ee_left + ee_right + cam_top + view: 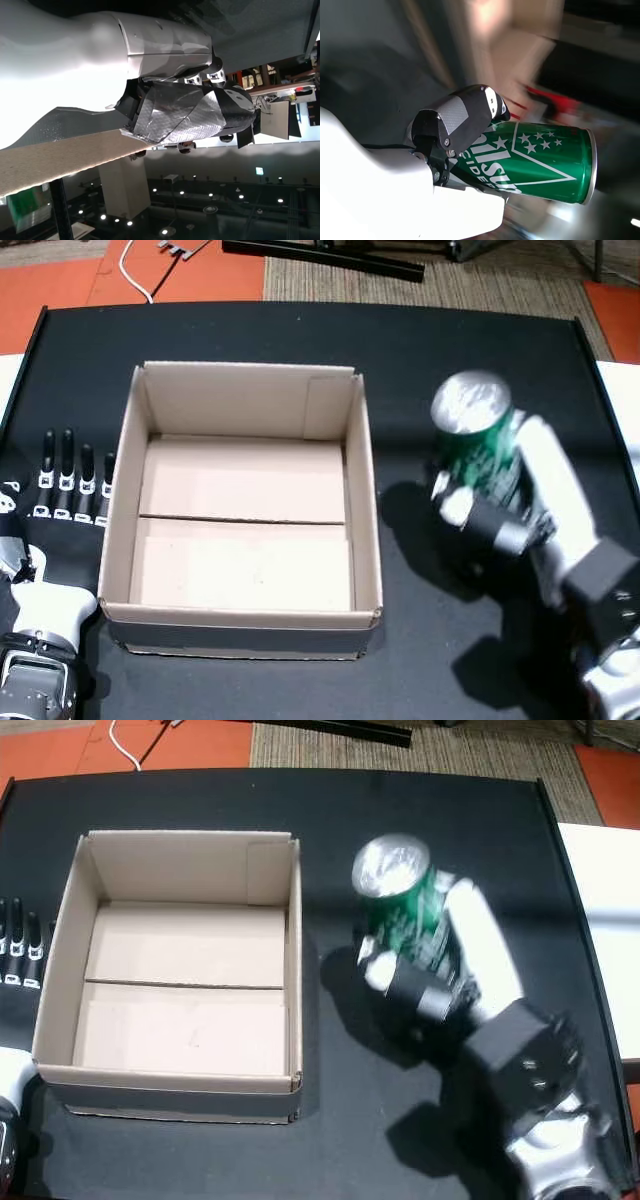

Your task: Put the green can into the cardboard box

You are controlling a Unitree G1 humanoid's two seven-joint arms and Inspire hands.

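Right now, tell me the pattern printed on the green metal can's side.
White stars and a white triangle outline on the green metal can, clearest in the right wrist view.
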